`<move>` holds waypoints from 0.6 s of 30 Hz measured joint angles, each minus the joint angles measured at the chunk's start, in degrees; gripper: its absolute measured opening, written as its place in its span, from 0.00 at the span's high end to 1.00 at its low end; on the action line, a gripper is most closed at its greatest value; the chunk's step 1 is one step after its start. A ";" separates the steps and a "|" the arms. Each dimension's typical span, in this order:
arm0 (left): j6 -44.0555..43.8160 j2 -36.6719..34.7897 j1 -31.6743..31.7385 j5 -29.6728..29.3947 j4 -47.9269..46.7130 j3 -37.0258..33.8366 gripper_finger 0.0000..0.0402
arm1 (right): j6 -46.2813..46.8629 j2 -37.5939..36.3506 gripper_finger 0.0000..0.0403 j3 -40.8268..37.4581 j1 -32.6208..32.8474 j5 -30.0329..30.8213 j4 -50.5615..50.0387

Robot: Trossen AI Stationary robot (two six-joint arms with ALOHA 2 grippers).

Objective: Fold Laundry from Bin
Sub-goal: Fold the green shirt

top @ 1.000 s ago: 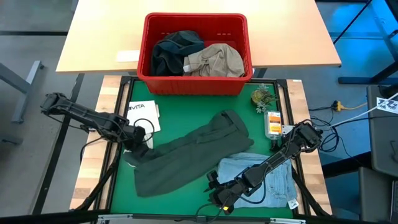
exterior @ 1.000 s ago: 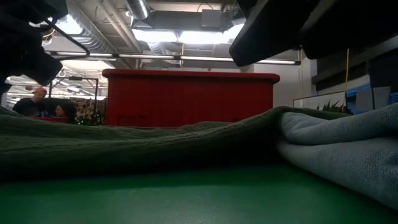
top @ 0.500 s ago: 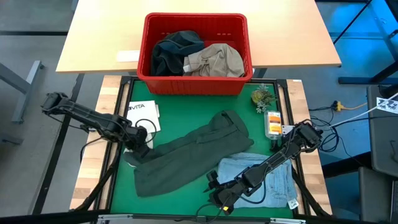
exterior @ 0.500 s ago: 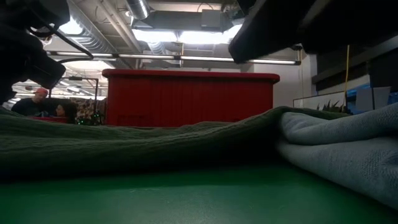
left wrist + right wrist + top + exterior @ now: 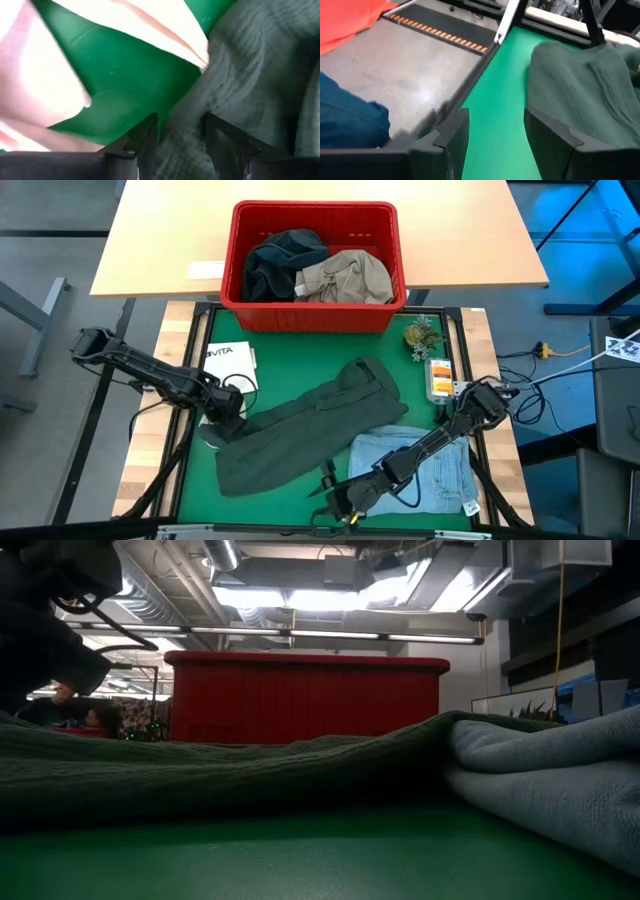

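Dark green trousers [image 5: 310,425] lie spread slantwise on the green mat and show as a low ridge [image 5: 200,775] in the low view. Folded light blue jeans [image 5: 440,470] lie at the near right beside them. The red bin [image 5: 312,315] stands at the far edge and holds a dark piece [image 5: 278,265] and a khaki one [image 5: 345,277]. My left gripper [image 5: 228,412] points down, open, over the trousers' left end. My right gripper [image 5: 328,498] hovers open near the front edge, over bare mat [image 5: 495,145]. My left gripper [image 5: 182,145] comes from above at the left-end edge of the green trousers [image 5: 185,115]. Cloth fills the gap between the parted fingers. One finger [image 5: 145,137] stands at the cloth's edge and the other [image 5: 222,140] over the cloth. Whether they touch it I cannot tell.
A white tote bag [image 5: 232,365] lies on the mat's far left. A small plant [image 5: 422,335] and an orange-labelled bottle [image 5: 438,378] stand at the right rail. A black frame [image 5: 480,65] borders the mat, with floor beyond it.
My right gripper has gone toward the table's near edge and tipped up closer to level, and its arm has left the top of the low view. My left gripper has sunk a little toward the trousers' left end. The garments lie as before.
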 joint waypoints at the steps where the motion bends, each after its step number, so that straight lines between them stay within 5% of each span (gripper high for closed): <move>1: 0.02 0.31 -0.02 0.07 0.27 0.00 0.62 | -0.44 1.07 0.53 1.89 0.02 -0.03 0.13; 18: -0.05 0.35 0.00 1.89 0.58 0.00 0.77 | -7.64 30.59 0.53 49.93 -1.85 4.62 -20.75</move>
